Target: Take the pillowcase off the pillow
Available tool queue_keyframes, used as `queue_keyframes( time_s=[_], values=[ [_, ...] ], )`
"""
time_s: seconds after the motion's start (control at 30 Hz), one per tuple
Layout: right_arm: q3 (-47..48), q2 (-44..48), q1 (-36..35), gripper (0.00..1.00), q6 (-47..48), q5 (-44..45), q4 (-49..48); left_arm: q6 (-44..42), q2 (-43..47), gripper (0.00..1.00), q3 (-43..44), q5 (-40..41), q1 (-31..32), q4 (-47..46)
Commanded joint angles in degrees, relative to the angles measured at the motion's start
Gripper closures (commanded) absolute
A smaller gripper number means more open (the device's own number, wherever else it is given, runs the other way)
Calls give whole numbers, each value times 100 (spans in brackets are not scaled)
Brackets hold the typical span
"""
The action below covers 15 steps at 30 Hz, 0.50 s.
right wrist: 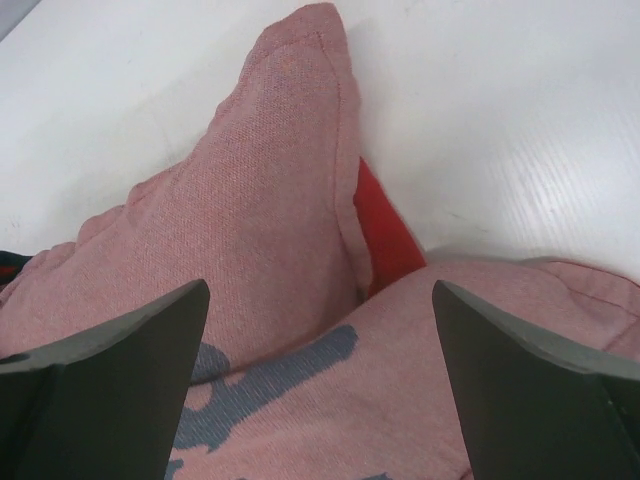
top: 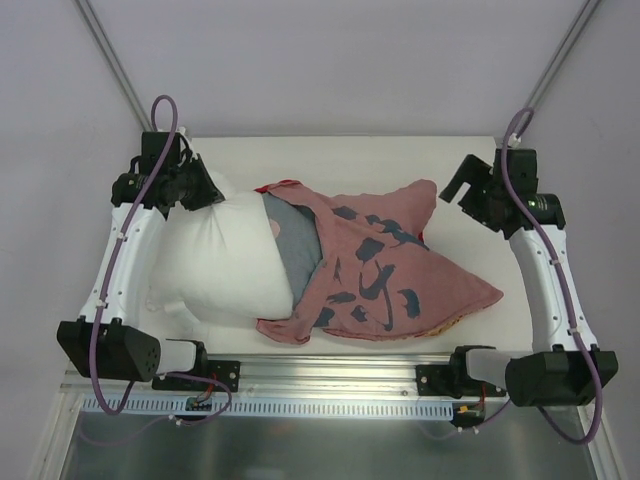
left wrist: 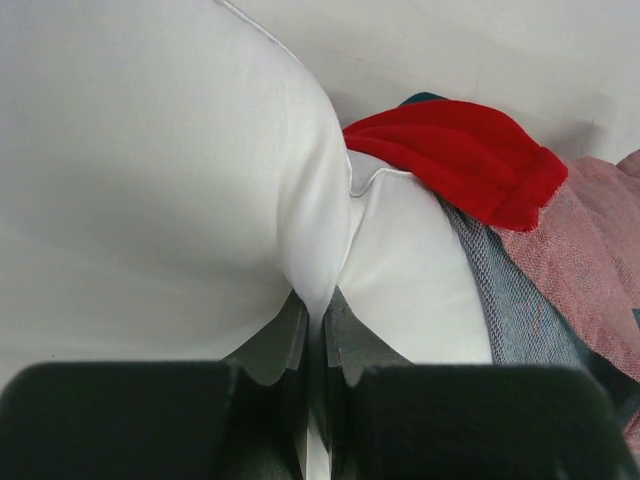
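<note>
The white pillow (top: 222, 262) lies on the left half of the table, its right end still inside the pink pillowcase (top: 385, 275), which spreads flat to the right with its dark characters up. My left gripper (top: 200, 188) is at the pillow's far left corner, shut on a pinch of the white pillow cloth (left wrist: 318, 250). The pillowcase's red trim (left wrist: 455, 160) and blue-grey lining (left wrist: 505, 290) show beside it. My right gripper (top: 462, 188) is open and empty, raised just off the pillowcase's far right corner (right wrist: 300, 170).
The white table (top: 470, 155) has bare surface at the back and far right. A metal rail (top: 330, 385) with both arm bases runs along the near edge. Two slanted frame poles (top: 110, 60) rise behind.
</note>
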<state>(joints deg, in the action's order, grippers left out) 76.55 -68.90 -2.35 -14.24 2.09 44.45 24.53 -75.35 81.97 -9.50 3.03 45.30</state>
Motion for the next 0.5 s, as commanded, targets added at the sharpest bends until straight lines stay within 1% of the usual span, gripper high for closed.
queue_keyframes(
  time_s=[0.0,0.07,0.2,0.23,0.33,0.37,0.47],
  values=[
    [194,-272,-55,0,-386,-156,-40,-326,336,100,-50,-544,31,-654],
    [45,-534,-46,4,-614,-393,-181,-344,381,100,-102,-667,23,-671],
    [-88,-1149,-46,4,-1290,-867,-716,-353,451,100,-120,-834,22,-689],
    [-132,-1273,-46,4,-1614,-920,-840,-353,477,100,-129,-861,22,-698],
    [-281,-1651,-99,4,-2037,-1078,-1446,-362,556,100,-147,-975,22,-698],
    [-377,-1713,-134,3,-2239,-1201,-1813,-379,600,100,-181,-993,22,-698],
    [-352,-2047,-169,1,-2408,-1377,-2036,-449,723,100,-252,-1019,22,-707]
  ],
)
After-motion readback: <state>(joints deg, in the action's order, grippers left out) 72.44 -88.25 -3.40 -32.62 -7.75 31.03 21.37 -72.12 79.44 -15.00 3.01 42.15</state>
